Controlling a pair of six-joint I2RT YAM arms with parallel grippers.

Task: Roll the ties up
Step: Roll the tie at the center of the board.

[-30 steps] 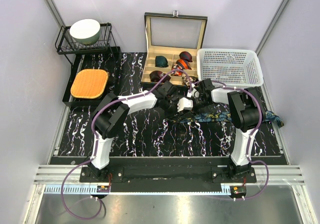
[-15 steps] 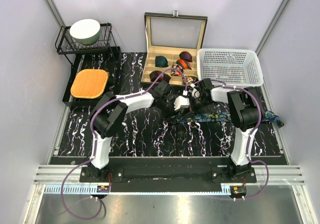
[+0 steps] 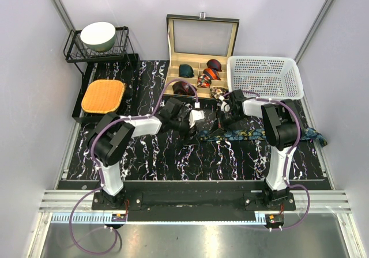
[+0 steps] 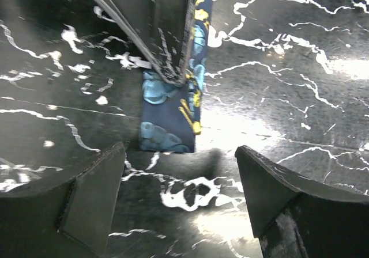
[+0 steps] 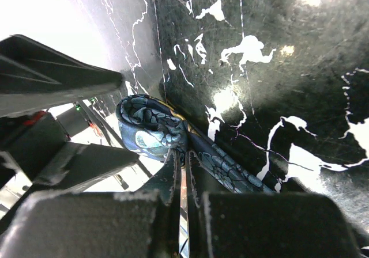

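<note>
Top view: the navy tie point(image 3: 253, 135) lies along the table point(image 3: 155, 154), its left end at the left gripper. Left wrist: the left gripper point(image 4: 179, 161) gapes wide, with the navy tie's end just ahead between its fingers. Right wrist: the right gripper pinches a fold of the navy tie.

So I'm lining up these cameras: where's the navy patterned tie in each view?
Top view: navy tie stretched out flat, right of centre.
Left wrist: its end lies upper centre-left.
Right wrist: folded over, centre-left.
Shared landmark: the black marbled tabletop, in all three.
</note>
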